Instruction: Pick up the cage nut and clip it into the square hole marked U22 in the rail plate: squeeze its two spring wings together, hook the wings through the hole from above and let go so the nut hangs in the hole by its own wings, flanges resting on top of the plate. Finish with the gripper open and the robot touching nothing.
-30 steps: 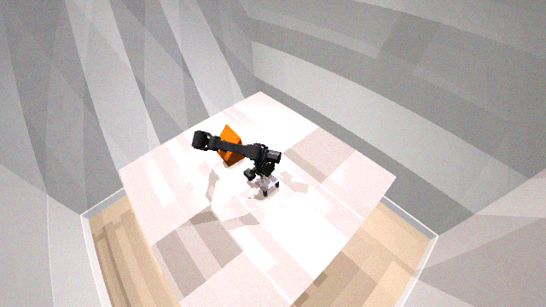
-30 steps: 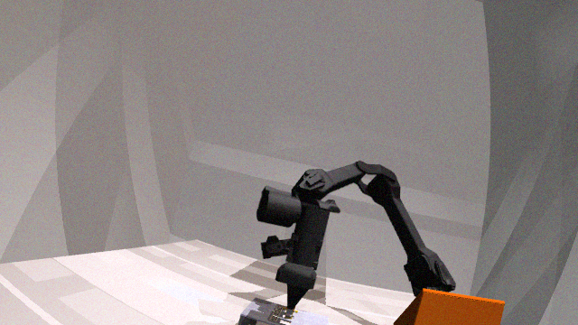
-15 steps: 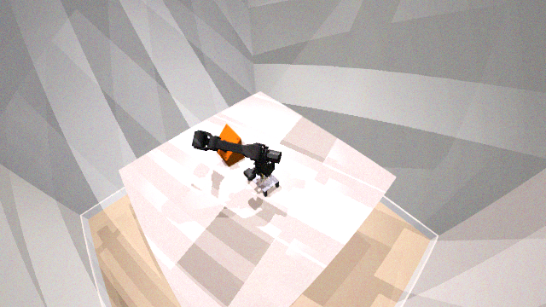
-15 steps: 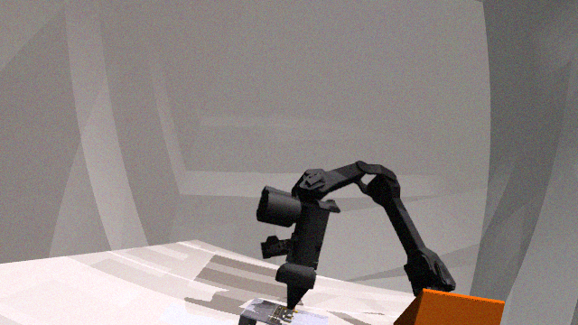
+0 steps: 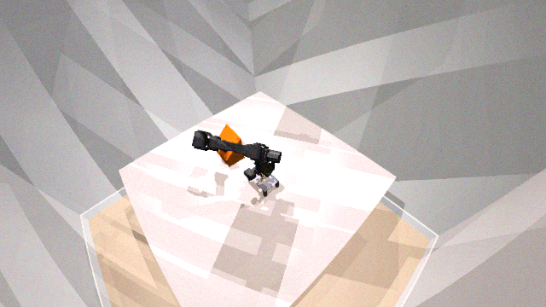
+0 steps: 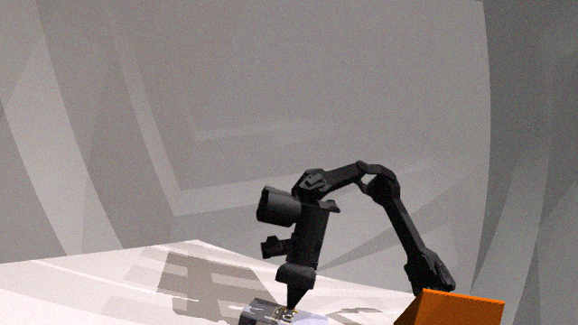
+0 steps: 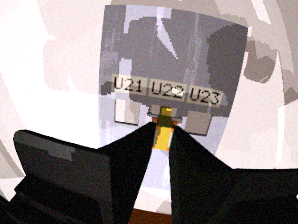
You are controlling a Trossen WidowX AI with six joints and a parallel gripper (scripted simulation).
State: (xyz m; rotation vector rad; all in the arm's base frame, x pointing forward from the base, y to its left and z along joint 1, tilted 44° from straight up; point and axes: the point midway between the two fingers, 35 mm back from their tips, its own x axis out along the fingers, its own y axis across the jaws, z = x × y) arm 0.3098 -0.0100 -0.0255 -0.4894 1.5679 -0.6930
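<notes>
From the top view, the black arm [image 5: 232, 147] [image 6: 406, 226] reaches across an orange block [image 6: 456, 309], which stands on the pale counter [image 5: 333, 183] [image 6: 135, 280] [image 7: 65, 65]. The arm's end comes down at the rail plate [image 5: 268, 183] [image 6: 312, 318] [image 7: 175, 45], a small grey piece with dark feet at its corners; the fingers and whatever lies between them are too small to tell apart here. The counter is crossed by bands of light and brownish shadow. In the exterior view, the arm rises from behind the orange block, bends over at its elbow and points its fingers [image 6: 293, 308] steeply down, their tips low over the rail plate. Small yellowish bits show right at the tips, too small to tell apart. In the wrist view, the fingers come in from both sides and are closed on the cage nut [image 7: 162, 136], whose yellow body shows between the tips. The nut is at the hole under the label U22 [image 7: 167, 90], between the pale square hole under U21 [image 7: 127, 112] and the greyer one under U23 [image 7: 198, 123]. The fingers hide part of the nut, so I cannot tell whether its wings are hooked through the hole or whether its flanges rest on the plate.
</notes>
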